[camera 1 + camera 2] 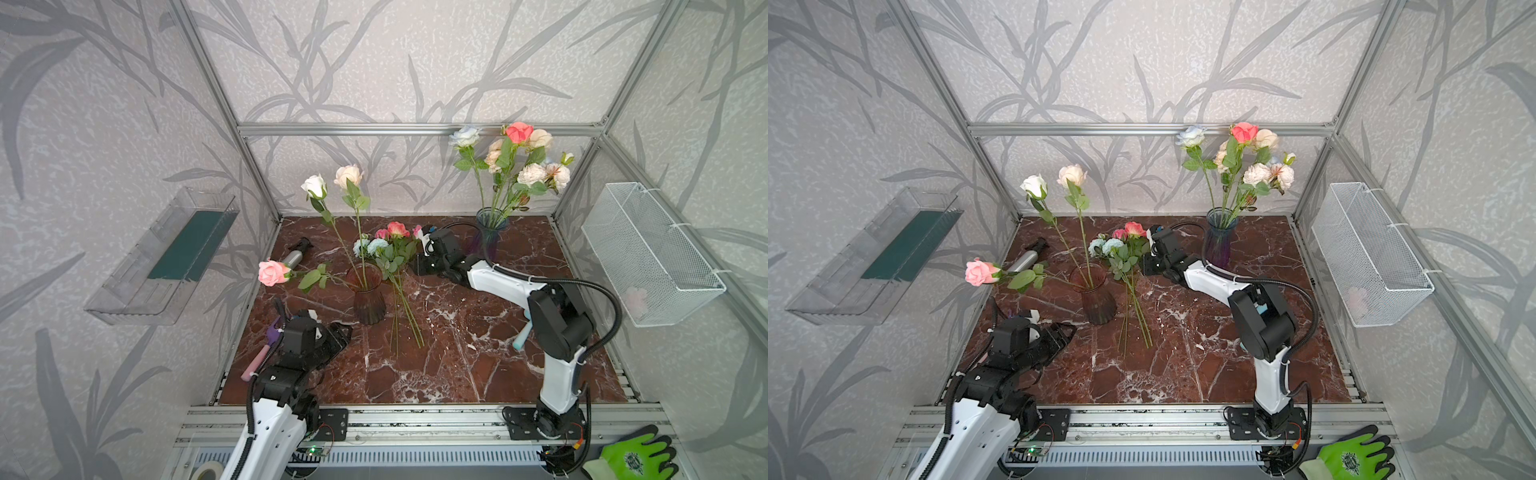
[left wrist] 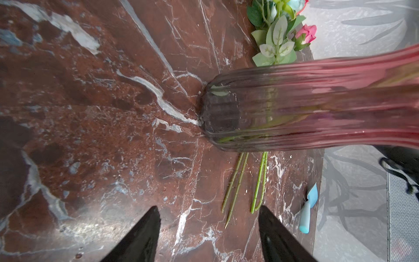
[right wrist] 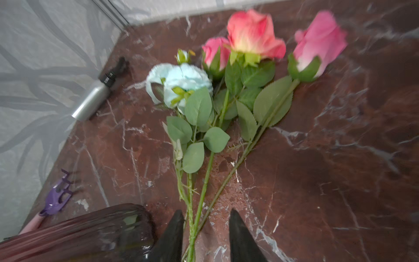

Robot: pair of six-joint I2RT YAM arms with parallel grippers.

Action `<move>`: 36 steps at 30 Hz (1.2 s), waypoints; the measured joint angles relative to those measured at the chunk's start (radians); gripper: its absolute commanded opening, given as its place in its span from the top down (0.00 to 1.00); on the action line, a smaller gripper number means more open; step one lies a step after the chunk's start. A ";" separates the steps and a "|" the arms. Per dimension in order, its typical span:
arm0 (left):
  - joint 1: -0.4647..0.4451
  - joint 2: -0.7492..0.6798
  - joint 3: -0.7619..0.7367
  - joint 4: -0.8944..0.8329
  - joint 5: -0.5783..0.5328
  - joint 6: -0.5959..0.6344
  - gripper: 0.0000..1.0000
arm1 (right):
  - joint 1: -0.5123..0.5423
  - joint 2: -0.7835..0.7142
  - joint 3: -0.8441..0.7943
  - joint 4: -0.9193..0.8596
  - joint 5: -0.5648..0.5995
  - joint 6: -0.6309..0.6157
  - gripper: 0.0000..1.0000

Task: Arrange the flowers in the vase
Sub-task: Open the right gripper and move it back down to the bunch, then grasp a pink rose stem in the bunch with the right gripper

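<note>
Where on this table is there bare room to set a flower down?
Bare: the near table, from the front edge up to the loose flowers and right arm; also right of the blue vase. Crowded: far left, around the red vase and bottle.

The left arm (image 1: 272, 419) is folded low at the near left side, and the left pincer (image 2: 208, 207) points to the right with its jaws wide apart, while the right arm (image 1: 557, 374) rises from its base, bends at the elbow and stretches toward the back middle, where the right pincer (image 3: 206, 210) has its jaws partly apart.
</note>
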 measured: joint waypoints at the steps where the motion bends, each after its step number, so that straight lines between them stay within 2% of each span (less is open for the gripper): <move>1: -0.002 0.003 -0.001 0.008 0.008 -0.003 0.30 | 0.002 0.031 0.021 -0.018 -0.015 0.003 0.65; 5: -0.007 0.007 -0.001 0.037 0.024 -0.011 0.31 | 0.010 0.147 0.103 -0.077 -0.068 0.011 0.65; 9: -0.007 0.006 -0.001 0.056 0.032 -0.015 0.30 | 0.015 0.200 0.142 -0.104 -0.093 0.017 0.66; 15: -0.011 0.010 -0.001 0.076 0.034 -0.017 0.30 | 0.016 0.229 0.183 -0.121 -0.099 0.019 0.75; 23: -0.011 0.031 -0.001 0.087 0.034 -0.014 0.30 | 0.005 0.262 0.207 -0.109 -0.163 0.071 0.80; 36: -0.011 0.013 0.002 0.086 0.029 -0.008 0.29 | -0.006 0.262 0.170 0.000 -0.246 0.164 0.79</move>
